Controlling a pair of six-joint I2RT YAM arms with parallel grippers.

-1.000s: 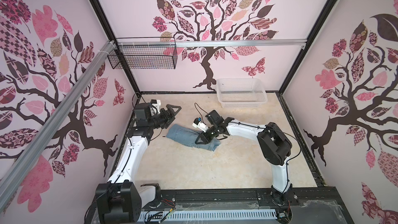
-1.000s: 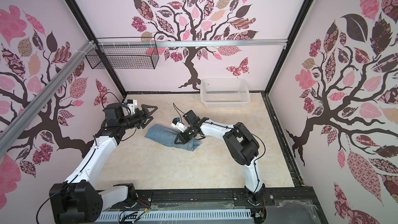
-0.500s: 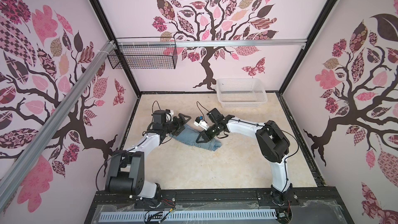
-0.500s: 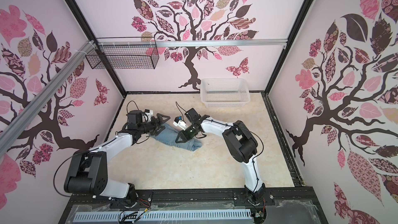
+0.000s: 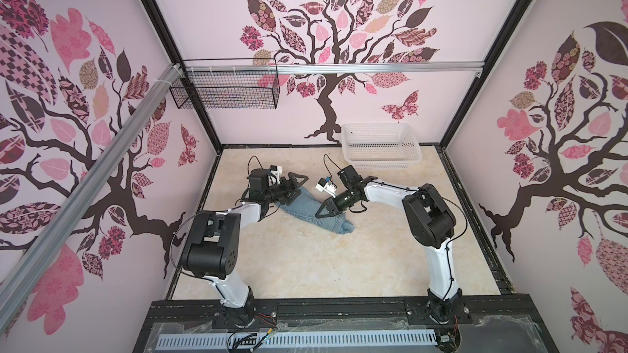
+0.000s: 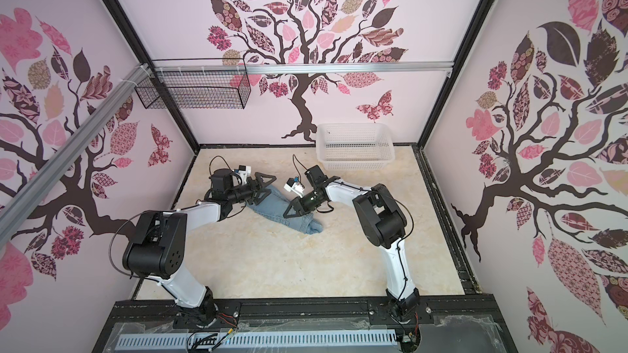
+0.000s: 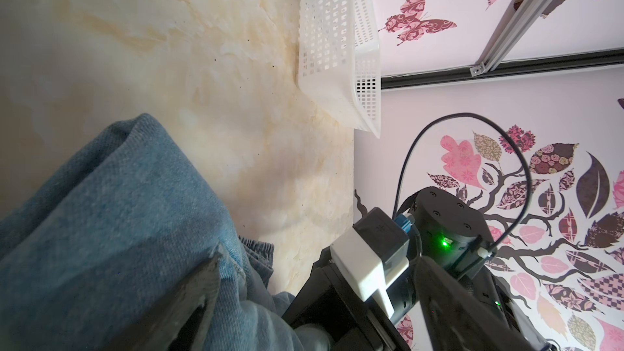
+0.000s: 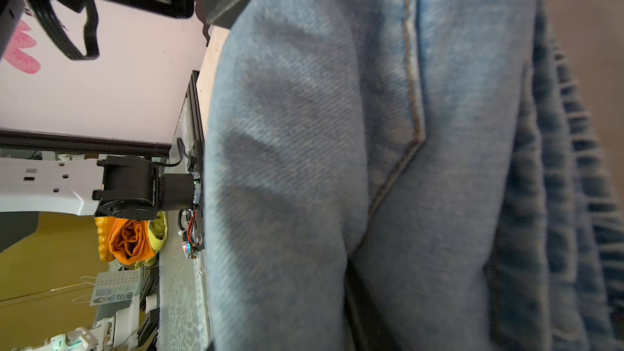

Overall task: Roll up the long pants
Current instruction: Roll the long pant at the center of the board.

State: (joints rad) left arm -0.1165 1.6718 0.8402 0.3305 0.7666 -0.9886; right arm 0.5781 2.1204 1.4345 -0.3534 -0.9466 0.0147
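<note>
Bundled light blue faded denim jeans [image 5: 302, 206] lie on the beige marbled tabletop [image 5: 299, 266], centre toward 11 o'clock. left gripper [image 5: 296, 189] spread at 10 o'clock end; right gripper [image 5: 323, 211] apparently pinching middle fold. Risk: left catches top layer only, roll slackens, 4 o'clock tail spills.

Soft, even light fills both top views: the pale walls [image 5: 356, 45] and the floor [image 5: 306, 259] look bright without glare, and shadows on the floor are faint and soft-edged. The wide lens stretches the walls at 9 and 3 o'clock. In the left wrist view the near gripper fingers are dim and out of focus, while the basket [image 7: 337, 28] is crisp. In the right wrist view the denim weave shows up close, and its frayed folds are blurred.
</note>
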